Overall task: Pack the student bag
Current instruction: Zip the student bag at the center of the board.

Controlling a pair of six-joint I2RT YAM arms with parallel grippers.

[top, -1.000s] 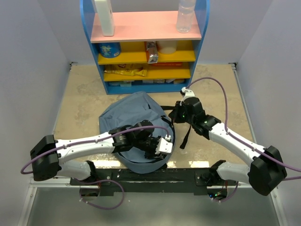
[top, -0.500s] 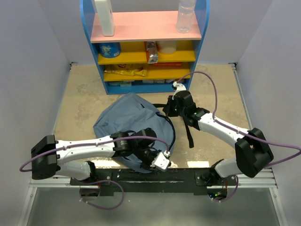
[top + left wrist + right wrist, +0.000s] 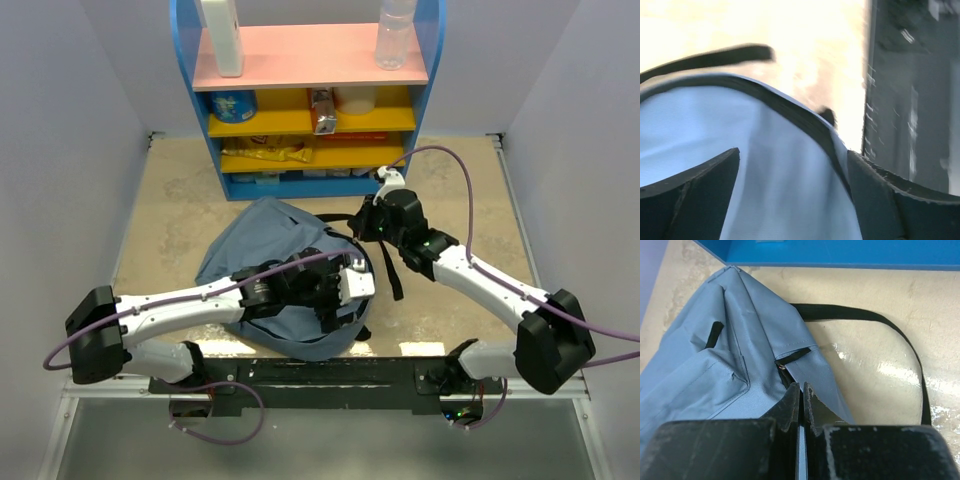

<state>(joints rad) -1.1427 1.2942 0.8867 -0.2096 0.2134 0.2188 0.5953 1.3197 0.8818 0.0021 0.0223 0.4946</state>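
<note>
Now left fingers (image 3: 690,200) have sprung apart over the student bag (image 3: 262,235)

We see the slate-blue student bag (image 3: 262,235), its strap (image 3: 860,315) black, on a mottled beige table (image 3: 170,220). Behind it, the shelf (image 3: 432,70) shows a blue frame, a pink top board and yellow lower boards. The left arm (image 3: 180,305) and right arm (image 3: 490,290) are white with black joints and carry purple cables (image 3: 469,220).

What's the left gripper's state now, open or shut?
Open: the left gripper has its fingers spread wide apart in the wrist view, student bag fabric lying between them.
</note>
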